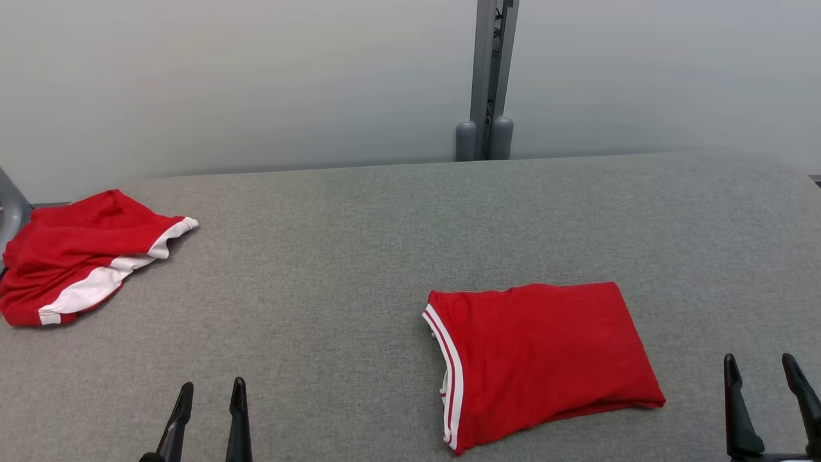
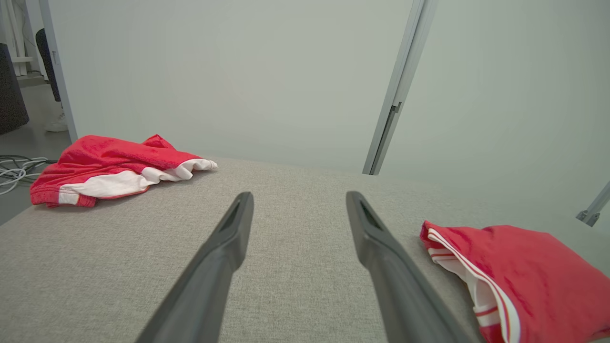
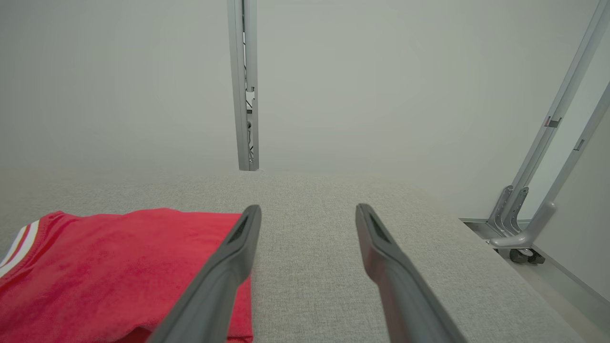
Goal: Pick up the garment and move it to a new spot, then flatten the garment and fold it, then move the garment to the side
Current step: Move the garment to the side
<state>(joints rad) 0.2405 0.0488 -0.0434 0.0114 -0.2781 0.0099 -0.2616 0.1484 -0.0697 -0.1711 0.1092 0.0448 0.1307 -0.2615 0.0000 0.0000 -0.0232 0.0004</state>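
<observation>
Two grippers hover at the near edge, the left gripper [image 1: 212,383] and the right gripper [image 1: 758,357], both with fingers spread and empty. Just beside the right one, the folded garment [image 1: 545,359] lies on the grey table [image 1: 321,289]. Far left, a crumpled garment [image 1: 77,256] sits at the table's edge. A shallow pinch there could drag it off, and a careless sweep could undo the fold.
</observation>
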